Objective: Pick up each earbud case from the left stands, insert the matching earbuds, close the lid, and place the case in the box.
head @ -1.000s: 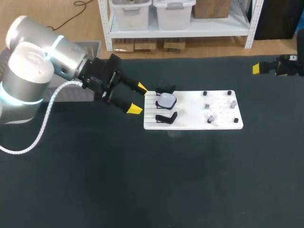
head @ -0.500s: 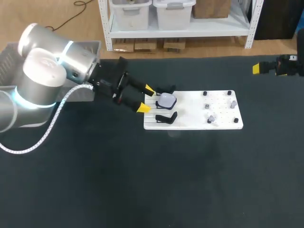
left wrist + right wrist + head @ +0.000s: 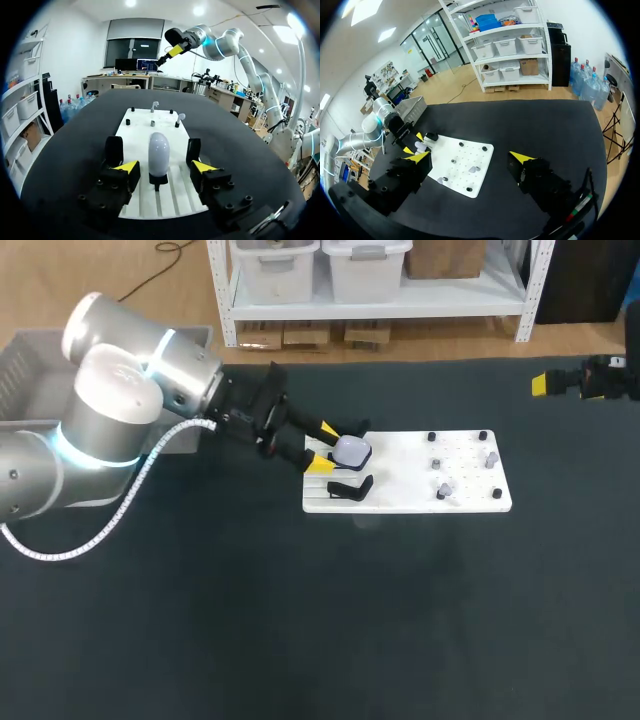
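White earbud case (image 3: 159, 150) — between spread left tool (image 3: 166, 167) tips

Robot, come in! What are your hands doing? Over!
Left gripper open, straddling earbud case on its stand, not touching. Right gripper open, empty, well away. Nothing blocking the grasp.

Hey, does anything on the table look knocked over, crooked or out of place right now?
Nothing stands out. The earbud case sits upright on its stand, between the open fingers of the left gripper without touching them. The white board lies flat, and the earbuds stand on their pegs.
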